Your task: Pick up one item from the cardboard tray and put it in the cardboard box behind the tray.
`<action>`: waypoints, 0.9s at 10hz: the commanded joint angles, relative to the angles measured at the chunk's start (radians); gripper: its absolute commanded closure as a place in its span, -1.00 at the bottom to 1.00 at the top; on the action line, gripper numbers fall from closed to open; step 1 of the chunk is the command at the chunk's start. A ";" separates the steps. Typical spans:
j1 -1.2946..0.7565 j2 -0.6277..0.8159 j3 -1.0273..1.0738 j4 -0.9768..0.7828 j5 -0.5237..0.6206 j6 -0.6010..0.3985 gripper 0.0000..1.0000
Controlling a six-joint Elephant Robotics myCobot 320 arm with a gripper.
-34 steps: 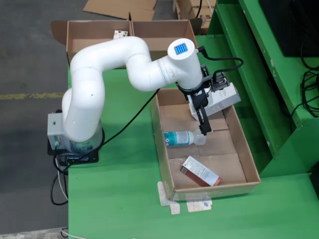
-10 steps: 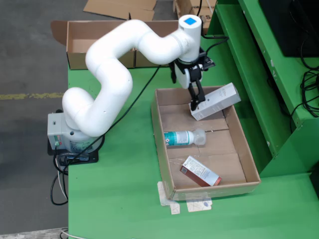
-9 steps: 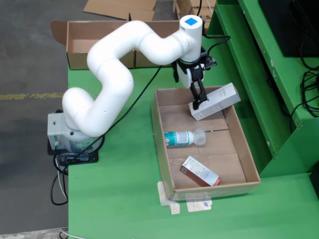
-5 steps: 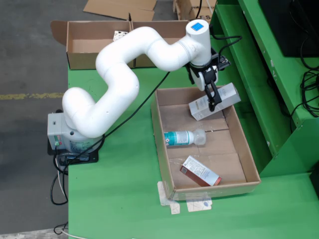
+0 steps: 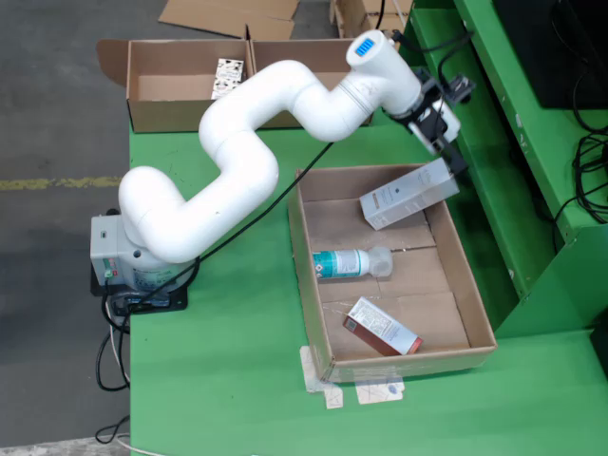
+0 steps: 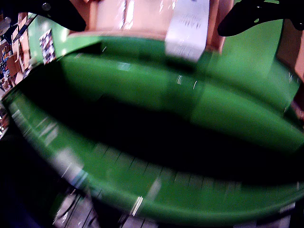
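White carton (image 5: 409,194) — tilted, claw (image 5: 457,166) end up.

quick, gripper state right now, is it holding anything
Gripper: open, holding nothing; the white carton is tilted, leaning on the edge of the cardboard tray.
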 commanded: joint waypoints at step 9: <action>-0.033 0.009 0.205 -0.215 0.310 0.059 -1.00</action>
